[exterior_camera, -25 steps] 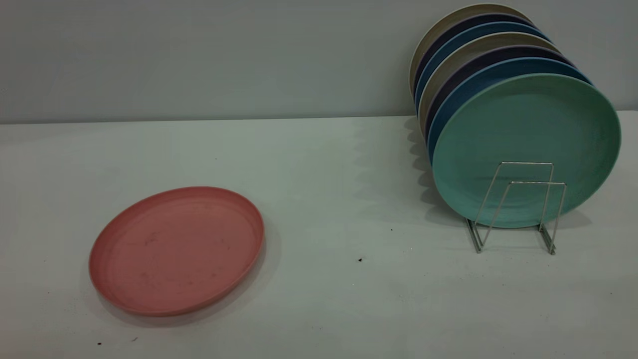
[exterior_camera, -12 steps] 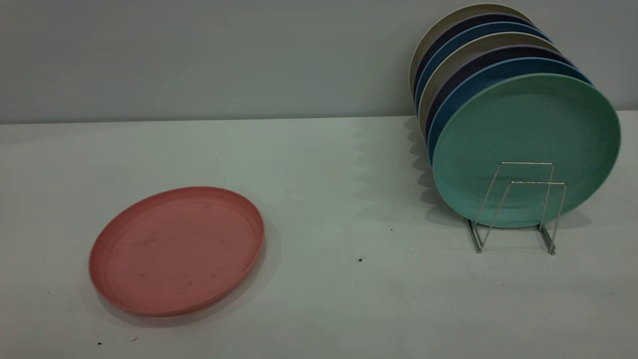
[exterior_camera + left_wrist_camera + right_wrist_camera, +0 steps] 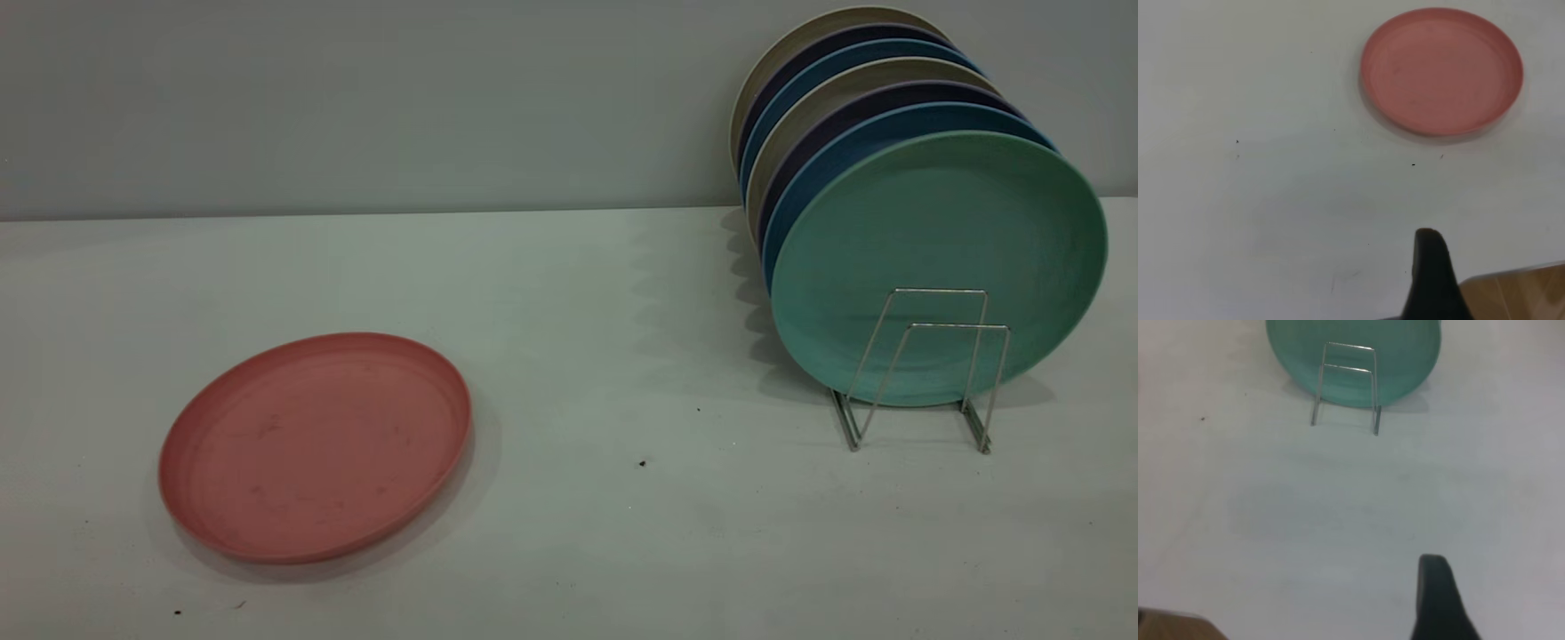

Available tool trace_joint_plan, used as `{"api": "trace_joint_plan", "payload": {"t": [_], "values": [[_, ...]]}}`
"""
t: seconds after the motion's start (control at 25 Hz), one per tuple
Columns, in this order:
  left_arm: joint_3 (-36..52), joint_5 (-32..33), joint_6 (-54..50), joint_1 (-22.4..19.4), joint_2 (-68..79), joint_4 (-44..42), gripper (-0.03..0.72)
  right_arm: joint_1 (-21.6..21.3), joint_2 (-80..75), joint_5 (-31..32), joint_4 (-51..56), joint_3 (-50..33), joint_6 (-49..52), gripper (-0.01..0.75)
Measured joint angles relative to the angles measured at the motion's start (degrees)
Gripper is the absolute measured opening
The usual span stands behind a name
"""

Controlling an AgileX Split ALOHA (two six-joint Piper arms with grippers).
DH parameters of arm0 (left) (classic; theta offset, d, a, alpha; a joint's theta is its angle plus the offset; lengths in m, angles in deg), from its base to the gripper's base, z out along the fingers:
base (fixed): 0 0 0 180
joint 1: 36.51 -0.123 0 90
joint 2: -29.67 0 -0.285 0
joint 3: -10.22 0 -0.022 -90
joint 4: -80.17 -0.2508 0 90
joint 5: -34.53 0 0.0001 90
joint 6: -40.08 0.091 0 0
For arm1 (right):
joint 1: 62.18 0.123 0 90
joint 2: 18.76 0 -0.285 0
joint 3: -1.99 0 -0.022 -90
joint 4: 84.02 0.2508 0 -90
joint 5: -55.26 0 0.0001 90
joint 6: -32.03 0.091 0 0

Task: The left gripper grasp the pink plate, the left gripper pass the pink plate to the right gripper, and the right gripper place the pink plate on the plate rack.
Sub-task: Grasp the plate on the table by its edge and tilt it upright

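The pink plate [image 3: 315, 446] lies flat on the white table at the left; in the left wrist view [image 3: 1441, 70] it lies far off. The silver wire plate rack [image 3: 925, 369] stands at the right with two free front loops; it also shows in the right wrist view [image 3: 1346, 383]. Neither gripper shows in the exterior view. My left gripper [image 3: 1431, 273] shows only as one black tip near the table's front edge, well short of the pink plate. My right gripper [image 3: 1438, 597] shows only as one black tip above bare table, well short of the rack.
Several upright plates fill the rack's back slots, with a mint-green plate [image 3: 938, 267] foremost, also visible in the right wrist view [image 3: 1353, 357]. A grey wall runs behind the table. A wooden surface [image 3: 1518, 297] shows past the table's front edge.
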Motion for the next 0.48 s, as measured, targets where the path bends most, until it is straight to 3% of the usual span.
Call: {"api": "trace_joint_plan", "payload": {"t": [0.28,0.48], "values": [[-0.1,-0.6,0.0,0.0,0.0,1.9,0.518,0.0,0.0,-2.0,0.0,0.7,0.0,0.466],[-0.6,-15.3,1.4,0.0,2.0,4.3,0.518,0.0,-7.7,-20.3,2.8,1.4,-1.2,0.466]]}}
